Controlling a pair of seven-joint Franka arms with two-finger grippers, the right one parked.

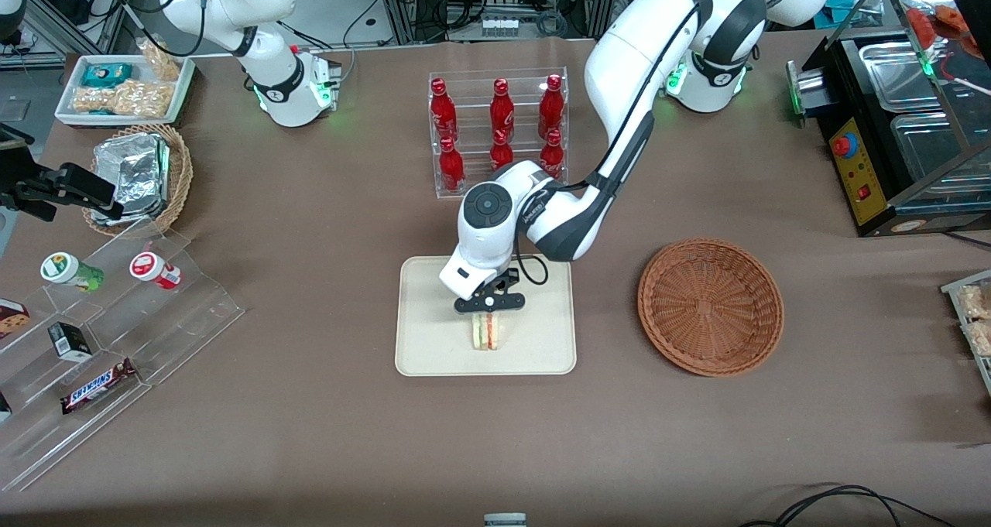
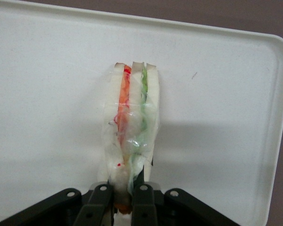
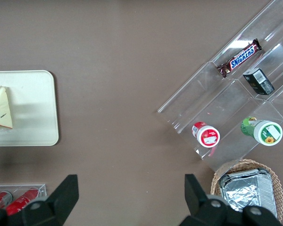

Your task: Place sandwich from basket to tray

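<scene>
Sandwich (image 1: 486, 332) stands on edge on the cream tray (image 1: 423, 341), a clear-wrapped triangular wedge of white bread with orange-red and green layers showing. The gripper (image 1: 488, 310) sits low over the tray's middle, its two black fingers (image 2: 100, 203) pinched onto the sandwich's end, crinkled wrap bunched between them. The white left arm bends down from its base, elbow near the bottle rack (image 1: 499, 128), wrist pointing straight down. The tray is flat, smooth plastic with rounded corners and a low rim. Beside it, toward the working arm's end, lies the shallow reddish-brown wicker basket (image 1: 711, 306), round with radial weave
</scene>
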